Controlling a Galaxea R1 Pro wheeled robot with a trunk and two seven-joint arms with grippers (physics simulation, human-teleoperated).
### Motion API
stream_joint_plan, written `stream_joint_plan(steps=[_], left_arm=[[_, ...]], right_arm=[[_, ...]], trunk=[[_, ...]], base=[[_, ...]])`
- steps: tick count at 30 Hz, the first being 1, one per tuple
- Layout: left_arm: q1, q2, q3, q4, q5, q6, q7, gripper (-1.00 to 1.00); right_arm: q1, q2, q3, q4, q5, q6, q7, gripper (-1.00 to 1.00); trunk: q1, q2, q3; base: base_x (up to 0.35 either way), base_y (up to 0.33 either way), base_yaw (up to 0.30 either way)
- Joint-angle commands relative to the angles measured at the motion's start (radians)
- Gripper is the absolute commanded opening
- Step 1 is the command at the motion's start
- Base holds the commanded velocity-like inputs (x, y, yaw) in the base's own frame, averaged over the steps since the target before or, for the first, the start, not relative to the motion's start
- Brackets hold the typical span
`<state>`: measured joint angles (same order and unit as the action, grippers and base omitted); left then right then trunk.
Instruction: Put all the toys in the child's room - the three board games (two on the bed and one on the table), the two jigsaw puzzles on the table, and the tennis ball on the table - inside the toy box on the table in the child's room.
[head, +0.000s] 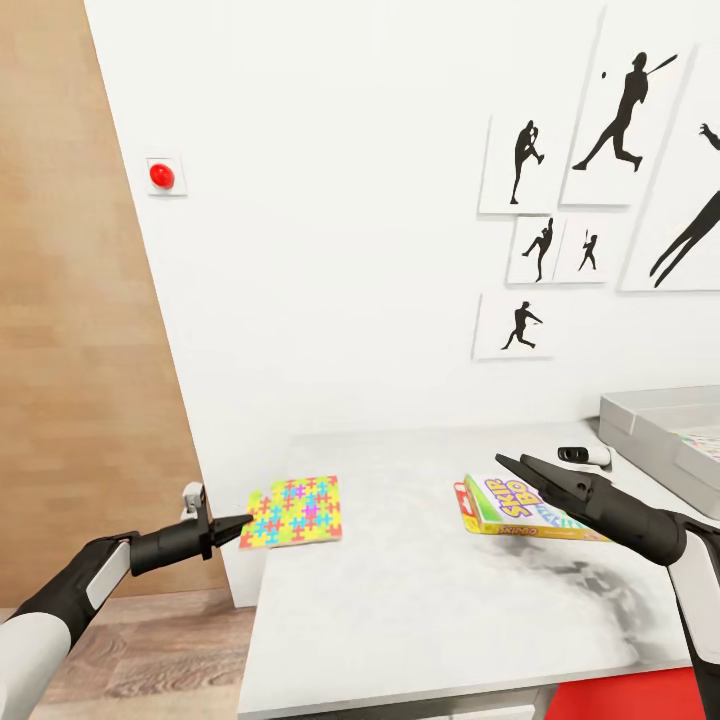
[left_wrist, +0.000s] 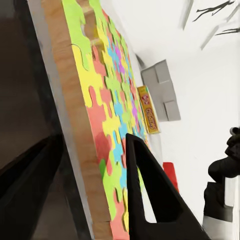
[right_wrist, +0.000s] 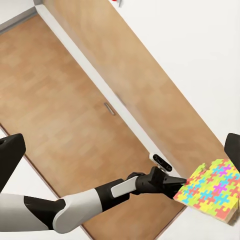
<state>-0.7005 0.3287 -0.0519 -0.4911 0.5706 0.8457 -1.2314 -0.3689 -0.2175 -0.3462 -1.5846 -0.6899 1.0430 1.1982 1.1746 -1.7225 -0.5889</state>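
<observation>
Left end effector (head: 243, 524): fingers straddle the near-left edge of the jigsaw puzzle (head: 296, 510), one above and one below the board; whether they already pinch it cannot be told.

Jigsaw puzzle: thin flat board, multicolour interlocking print, orange-wood edge, lying at the counter's left corner with a corner overhanging. Judged stiff, light, smooth-faced; best held at the overhanging edge.

Counter (head: 400, 600): white, level, matte.

Board game (head: 515, 507): yellow-edged flat box, mid-counter, well apart from the puzzle. Judged rigid, light, likely slippery.

Right end effector (head: 522, 470): fingers spread, empty, hovering over the board game.

Toy box (head: 640, 425): light-grey bin, far right.

Room: white wall, baseball-player silhouette pictures (head: 590, 190), wood-plank floor.
</observation>
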Motion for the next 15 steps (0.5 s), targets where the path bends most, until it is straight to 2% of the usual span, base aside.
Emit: stream_joint_plan(steps=[1,15], left_arm=[[-0.001,0.001,-0.008,0.001,-0.002,-0.002,0.000,-1.00],[-0.001,0.001,-0.006,0.002,-0.002,-0.001,-0.001,-1.00]], right_arm=[[-0.001,0.000,0.000,0.000,0.001,0.004,0.003,1.00],[-0.001,0.000,-0.001,0.000,0.002,0.004,0.003,1.00]], trunk=[[0.000,-0.001,-0.001],[-0.004,0.006,0.002]], base=[[0.000,0.000,0.000],[0.000,0.000,0.000]])
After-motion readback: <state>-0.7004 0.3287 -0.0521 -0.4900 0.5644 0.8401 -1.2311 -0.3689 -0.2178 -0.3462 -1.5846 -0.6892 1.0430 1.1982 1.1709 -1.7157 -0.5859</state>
